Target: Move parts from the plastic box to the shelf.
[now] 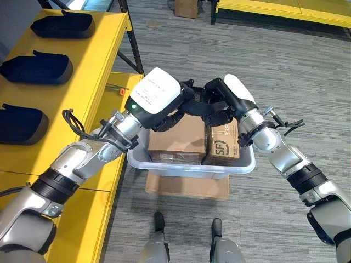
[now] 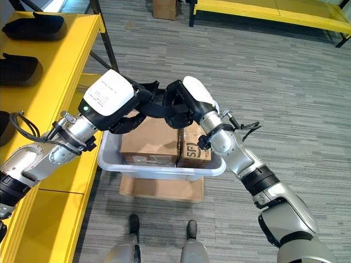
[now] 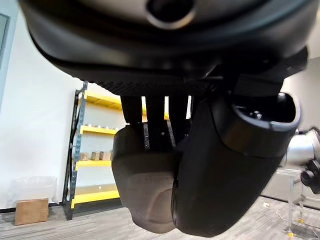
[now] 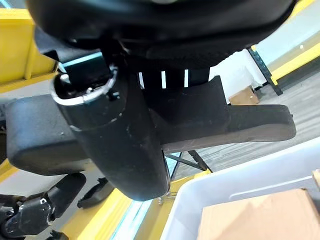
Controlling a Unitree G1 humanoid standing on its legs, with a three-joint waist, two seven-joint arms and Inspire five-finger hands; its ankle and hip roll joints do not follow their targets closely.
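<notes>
Over the plastic box (image 1: 164,167) at my feet, I see both hands gripping one black part (image 2: 159,104): left hand (image 1: 170,118) and right hand (image 1: 219,109) curled round it. Further left, three more parts (image 1: 41,67) lie on the yellow shelf (image 1: 98,60).

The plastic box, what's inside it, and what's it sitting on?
Inside the plastic box are two cardboard boxes, side by side. Both hands hover over them, hiding the far end. The box sits on flat cardboard.
</notes>
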